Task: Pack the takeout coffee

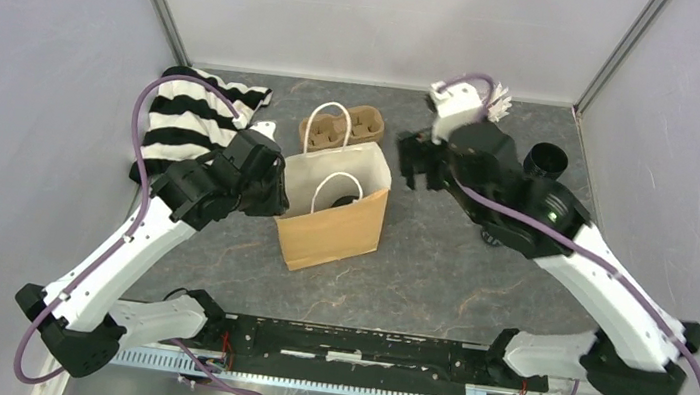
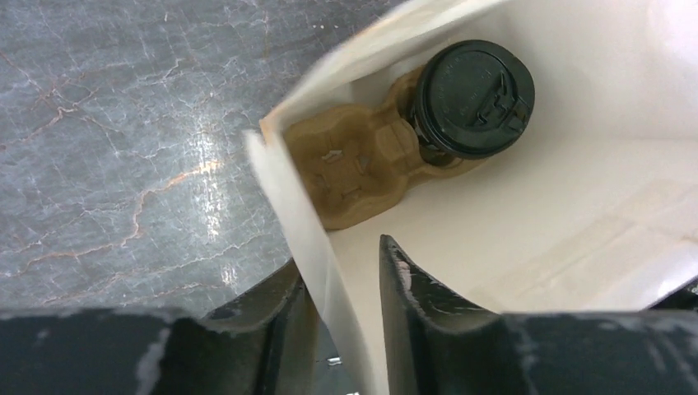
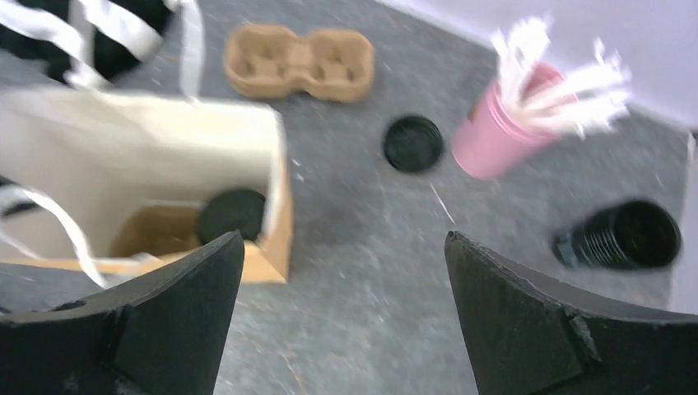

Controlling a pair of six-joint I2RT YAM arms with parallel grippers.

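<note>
- Left gripper fills the bottom of its wrist view. It is partly open around the side wall of the paper bag, with one finger outside and one inside.
- One paper bag stands open in the middle of the table, with two white handles.
- Takeout coffee: one black lidded cup sits inside the bag, in one hole of a carrier tray. The tray's other hole is bare.
- A second black lid faces up on the table at about 2 o'clock of the bag. No cup stands under it.
- There are two carrier trays. The second, an empty carrier, lies on the table at 12 o'clock, just behind the bag.
- One pink cup of white sticks stands at about 2 o'clock of the bag, toward the back wall.
- One black ribbed stack stands upright at the table's 3 o'clock edge.
- One striped cloth lies at 10 o'clock.
- The left arm rises from its base at 7 o'clock and leans inward, with its wrist at the bag's 9 o'clock side.
- The right arm runs from its base at 5 o'clock toward 10 o'clock.
- The right gripper hangs above the table at 2 o'clock of the bag. Its fingers are spread wide and hold nothing.
</note>
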